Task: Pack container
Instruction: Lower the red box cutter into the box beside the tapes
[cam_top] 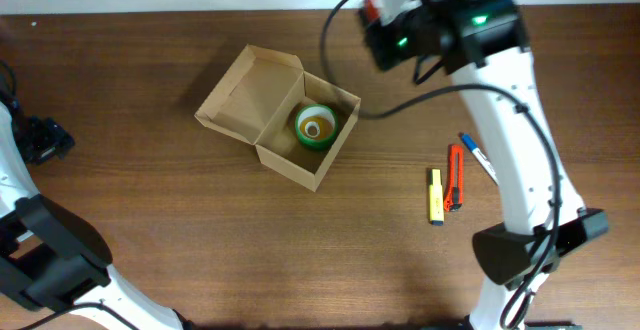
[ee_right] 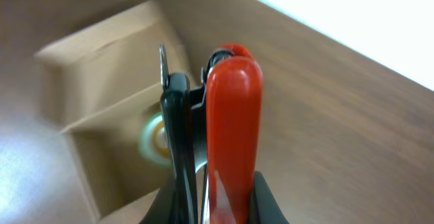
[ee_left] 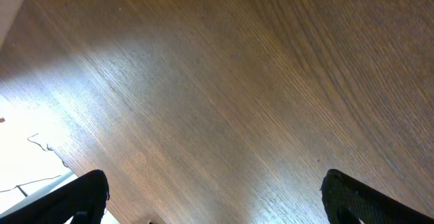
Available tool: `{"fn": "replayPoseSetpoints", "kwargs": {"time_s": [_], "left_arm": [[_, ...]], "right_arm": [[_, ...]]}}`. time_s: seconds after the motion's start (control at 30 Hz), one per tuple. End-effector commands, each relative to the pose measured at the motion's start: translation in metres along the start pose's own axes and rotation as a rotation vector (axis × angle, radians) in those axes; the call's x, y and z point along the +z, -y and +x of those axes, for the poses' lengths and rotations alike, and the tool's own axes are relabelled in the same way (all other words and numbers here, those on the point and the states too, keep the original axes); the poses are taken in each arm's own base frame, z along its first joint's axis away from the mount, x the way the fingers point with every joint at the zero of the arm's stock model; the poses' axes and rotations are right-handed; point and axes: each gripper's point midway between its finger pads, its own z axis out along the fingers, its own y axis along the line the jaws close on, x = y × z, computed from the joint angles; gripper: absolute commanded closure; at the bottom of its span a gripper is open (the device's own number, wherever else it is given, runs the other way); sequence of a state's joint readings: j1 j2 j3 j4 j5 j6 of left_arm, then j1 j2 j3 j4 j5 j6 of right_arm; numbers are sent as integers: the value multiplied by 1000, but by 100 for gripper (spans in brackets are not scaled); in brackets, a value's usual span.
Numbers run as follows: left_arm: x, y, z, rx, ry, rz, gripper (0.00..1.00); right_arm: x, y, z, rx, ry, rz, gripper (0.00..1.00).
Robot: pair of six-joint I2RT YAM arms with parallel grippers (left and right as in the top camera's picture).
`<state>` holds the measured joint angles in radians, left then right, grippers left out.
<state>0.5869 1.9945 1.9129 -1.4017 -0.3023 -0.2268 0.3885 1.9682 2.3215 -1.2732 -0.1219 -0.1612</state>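
Tan cardboard container stands open left of centre on the surface, with a green tape roll inside.

Step in hand: loading. The right fingers grip a red-and-black tool near the container's far corner. The next move calls for centring over the cavity, then releasing.

The right wrist view shows this grip. The left wrist view shows the left fingers, spread wide and empty.

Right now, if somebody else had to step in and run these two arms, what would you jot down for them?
The left gripper is open and empty over bare table.
The right gripper is shut on a red-and-black tool, held near the container but not yet inside it.
Done: the container's lid is open and a green tape roll sits inside.
Left: drop the tool in. The yellow marker, orange cutter and blue pen lie on the table and probably go in too. Then close the lid.
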Motion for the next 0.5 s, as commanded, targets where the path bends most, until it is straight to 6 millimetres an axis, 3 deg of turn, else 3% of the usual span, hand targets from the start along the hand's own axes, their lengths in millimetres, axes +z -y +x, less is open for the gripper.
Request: {"fn": "replayPoseSetpoints", "kwargs": {"time_s": [0.0, 0.13, 0.23, 0.37, 0.47], "left_arm": [[-7, -5, 1, 1, 18, 0, 0], [-7, -5, 1, 1, 18, 0, 0], [-7, -5, 1, 1, 18, 0, 0], [-7, -5, 1, 1, 18, 0, 0], [-7, -5, 1, 1, 18, 0, 0]], "right_arm": [[2, -56, -2, -186, -1, -117, 96], [29, -108, 18, -308, -93, -195, 97], [62, -133, 39, -365, -185, -189, 96], [110, -149, 64, -388, -289, -146, 96], [140, -149, 82, -368, -355, -122, 96]]}}
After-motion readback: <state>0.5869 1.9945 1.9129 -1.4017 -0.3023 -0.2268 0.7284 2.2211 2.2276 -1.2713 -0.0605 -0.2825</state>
